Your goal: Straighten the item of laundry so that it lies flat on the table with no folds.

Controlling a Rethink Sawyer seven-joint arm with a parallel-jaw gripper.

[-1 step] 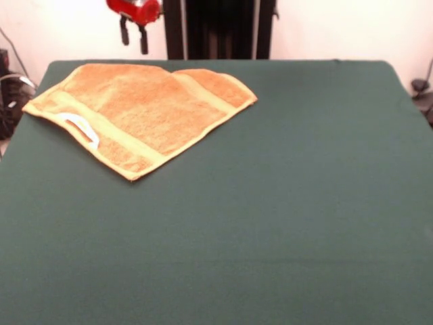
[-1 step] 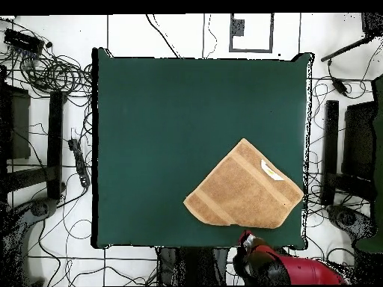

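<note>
The item of laundry (image 1: 139, 108) is an orange-tan towel lying at an angle in the far left part of the green table (image 1: 284, 203). A paler band runs along each end, and a white label (image 1: 81, 125) sits at its left edge. Its far corner looks folded over onto itself, leaving a notch in the far edge. The gripper (image 1: 134, 37) hangs open just beyond that edge, above the table's rim, with nothing between its fingers. From overhead the towel (image 2: 243, 187) lies by the table's (image 2: 164, 134) lower right corner, with the gripper (image 2: 247, 241) just past the edge below it.
Cables and stands (image 2: 52, 112) crowd the floor around the table. The black pedestal (image 1: 220, 27) rises behind the table's far edge, right of the gripper. Bare green cloth fills the right and near parts of the table.
</note>
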